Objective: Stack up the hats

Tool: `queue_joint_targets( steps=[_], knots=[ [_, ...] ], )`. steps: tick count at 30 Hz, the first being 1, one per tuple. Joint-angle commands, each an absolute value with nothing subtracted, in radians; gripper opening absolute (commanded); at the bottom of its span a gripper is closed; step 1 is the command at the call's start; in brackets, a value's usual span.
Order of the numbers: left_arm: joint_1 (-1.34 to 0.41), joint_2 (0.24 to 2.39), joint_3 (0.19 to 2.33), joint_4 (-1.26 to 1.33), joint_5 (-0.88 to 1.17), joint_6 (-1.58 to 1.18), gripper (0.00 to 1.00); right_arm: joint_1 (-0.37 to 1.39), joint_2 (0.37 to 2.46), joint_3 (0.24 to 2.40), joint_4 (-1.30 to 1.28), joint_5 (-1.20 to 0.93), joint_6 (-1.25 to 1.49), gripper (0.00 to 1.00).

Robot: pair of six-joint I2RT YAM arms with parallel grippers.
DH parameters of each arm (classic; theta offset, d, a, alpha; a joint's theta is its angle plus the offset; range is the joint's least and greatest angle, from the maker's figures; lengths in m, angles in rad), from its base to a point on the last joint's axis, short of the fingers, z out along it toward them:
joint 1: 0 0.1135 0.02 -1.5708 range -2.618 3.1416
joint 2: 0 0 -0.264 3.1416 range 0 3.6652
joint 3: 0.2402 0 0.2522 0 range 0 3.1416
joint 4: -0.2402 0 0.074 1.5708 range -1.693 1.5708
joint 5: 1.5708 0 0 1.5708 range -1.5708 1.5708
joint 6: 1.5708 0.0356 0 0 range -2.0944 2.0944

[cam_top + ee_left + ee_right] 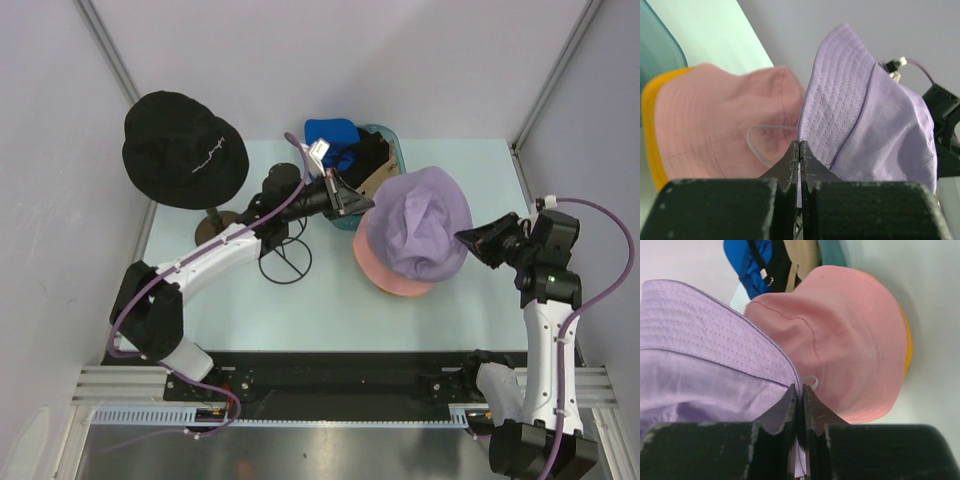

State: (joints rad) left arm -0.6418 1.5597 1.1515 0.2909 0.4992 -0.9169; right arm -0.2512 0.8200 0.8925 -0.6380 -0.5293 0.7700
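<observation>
Lavender hat (418,222) — brim pinched by left end effector (354,205) and right end effector (463,240) — covers pink hat (396,283).

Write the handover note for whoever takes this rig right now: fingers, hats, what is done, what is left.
Left gripper: fingers shut on the lavender hat, at its brim on the left side.
Right gripper: fingers shut on the same brim, opposite side.
Hats: the lavender hat is held over the pink hat, which sits on the orange hat. The black hat is on its stand, back left. The blue cap and tan cap are in the bin.
Done: orange and pink stacked.
Left: release the lavender hat, then add the black hat and both caps.
</observation>
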Motion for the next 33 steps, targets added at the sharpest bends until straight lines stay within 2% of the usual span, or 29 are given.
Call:
queue_joint_targets(
  steps=[1,6,13,23,24,26,33],
  knots=[
    [-0.611,1.549,1.212,0.239,0.446,-0.948,0.0,-0.256,0.862,0.931,-0.618,-0.584,0.81,0.1],
    [-0.601,1.681,1.322,0.144,0.442,-0.905,0.0,-0.258,0.952,0.902,-0.546,-0.555,0.811,0.09],
    [-0.598,1.758,1.393,-0.039,0.384,-0.827,0.0,-0.256,1.048,0.859,-0.52,-0.532,0.769,0.11],
    [-0.606,1.687,1.263,-0.127,0.282,-0.723,0.0,-0.233,1.042,0.766,-0.568,-0.506,0.718,0.11],
    [-0.609,1.687,1.247,-0.127,0.278,-0.712,0.0,-0.23,1.042,0.756,-0.571,-0.499,0.712,0.1],
    [-0.617,1.687,1.235,-0.126,0.284,-0.689,0.0,-0.222,1.049,0.735,-0.583,-0.464,0.69,0.01],
    [-0.637,1.715,1.244,-0.124,0.252,-0.654,0.0,-0.209,1.092,0.689,-0.572,-0.387,0.64,0.0]
  ],
)
